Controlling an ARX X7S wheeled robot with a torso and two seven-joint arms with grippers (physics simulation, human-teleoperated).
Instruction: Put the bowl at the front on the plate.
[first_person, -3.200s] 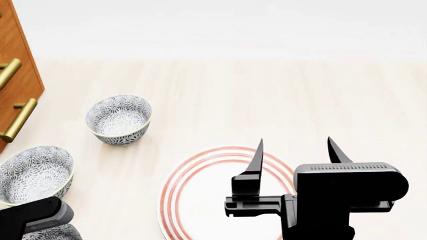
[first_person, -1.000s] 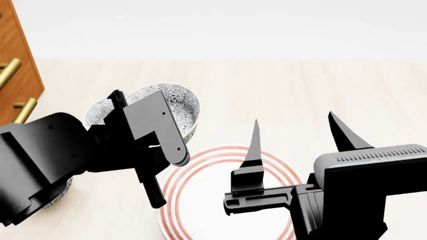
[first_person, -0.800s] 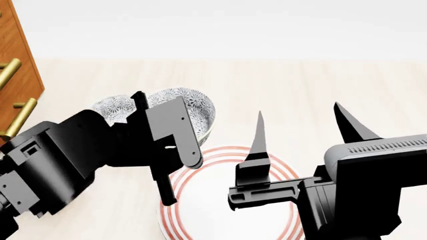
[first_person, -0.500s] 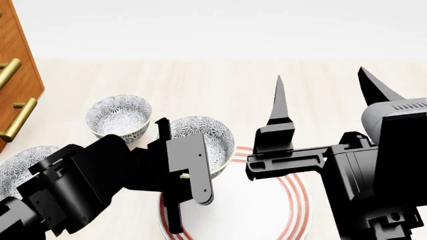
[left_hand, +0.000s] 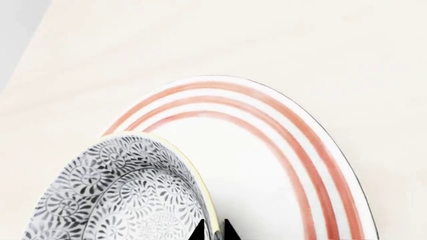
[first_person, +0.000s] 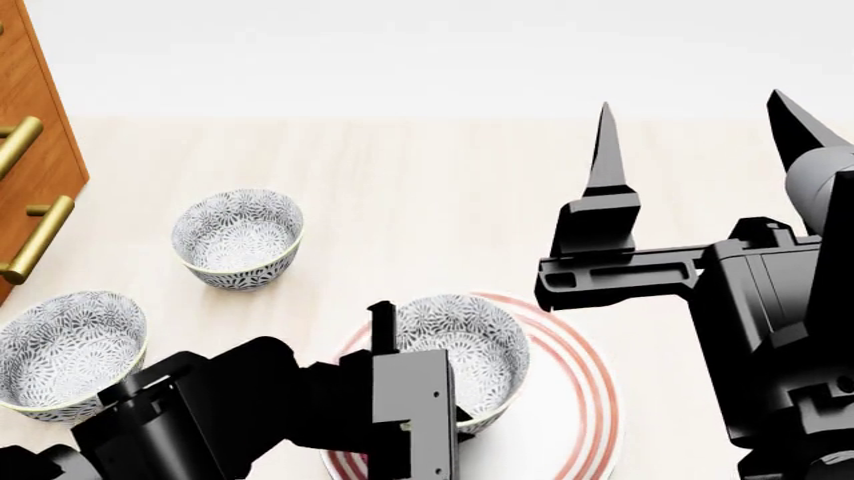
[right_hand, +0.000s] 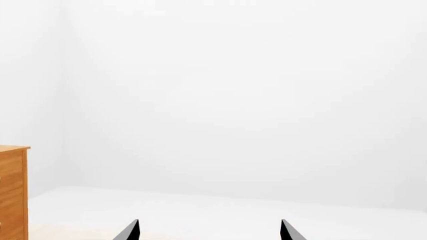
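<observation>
While the left hand (left_hand: 213, 231) clamps its rim, the bowl (first_person: 461, 355) sits over the plate (first_person: 581, 375). Right hand (first_person: 701, 150) hangs spread apart. 2 matching bowls (first_person: 238, 238) stand aside.

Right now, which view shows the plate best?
The left wrist view: the plate fills it, rings clear. In the head view the bowl and left arm hide much of it. The right wrist view shows none.

1. The left arm is extended low across the near foreground, and the left gripper (first_person: 400, 400) is closed on the bowl (first_person: 461, 360) rim.
2. The right gripper (first_person: 701, 140) is raised, its fingers spread wide apart and pointing upward.
</observation>
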